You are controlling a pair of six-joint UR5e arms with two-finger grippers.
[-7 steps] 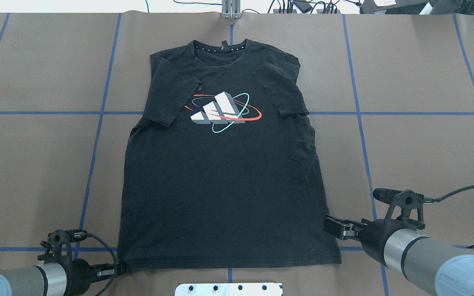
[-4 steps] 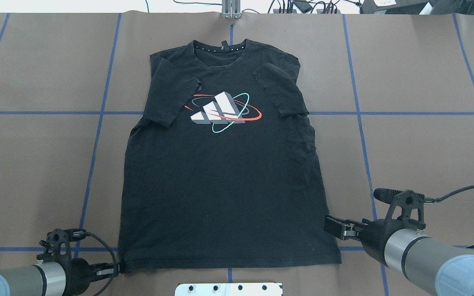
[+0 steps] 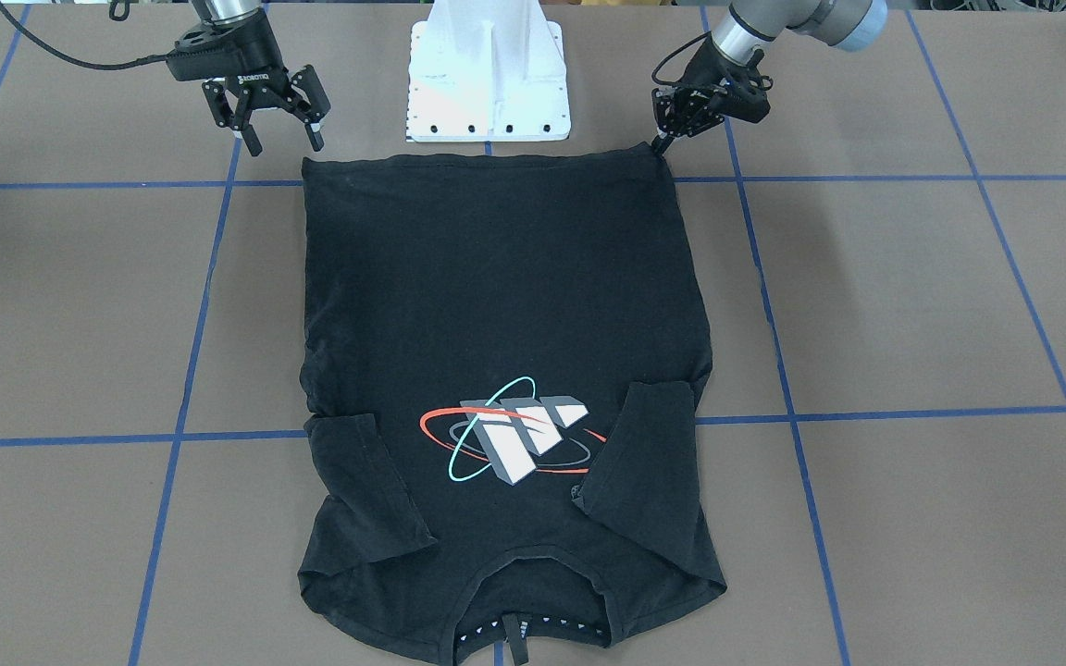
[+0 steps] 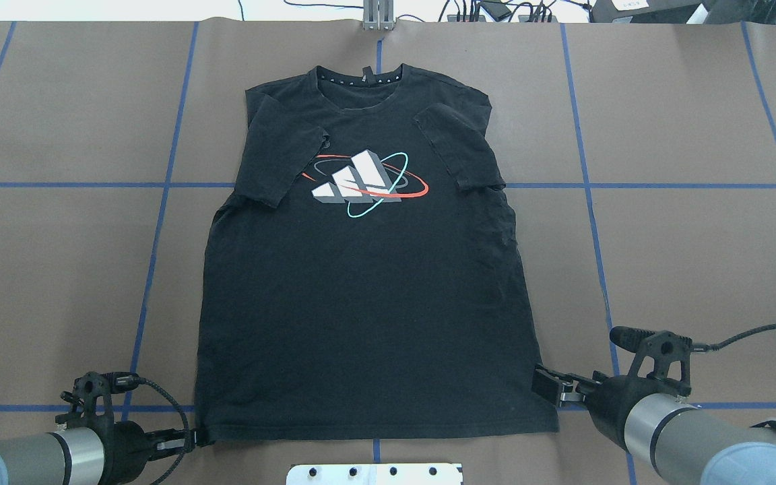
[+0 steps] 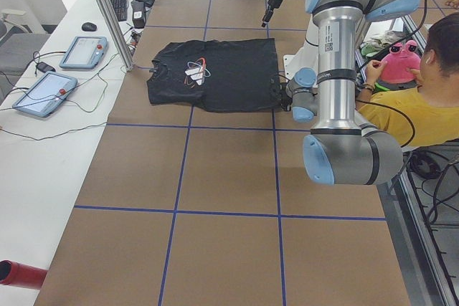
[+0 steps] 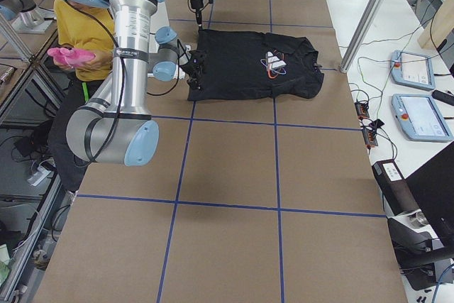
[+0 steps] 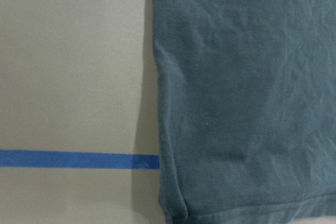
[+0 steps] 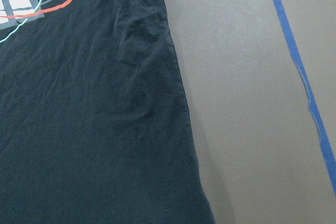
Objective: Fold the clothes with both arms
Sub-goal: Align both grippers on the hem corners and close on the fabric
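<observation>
T-shirt (image 4: 361, 303) lay flat, print upward;
Left pincer (image 4: 191, 440) pinched its hem corner; right pincer (image 3: 285, 146) gaped just beside the other; base plate (image 3: 487, 102) lay between.

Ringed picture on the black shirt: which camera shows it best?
Overhead exterior: the grey-white, ringed graphic is upright and whole. Front-facing shows it upside down, side views tiny, right wrist a corner, left wrist none.
</observation>
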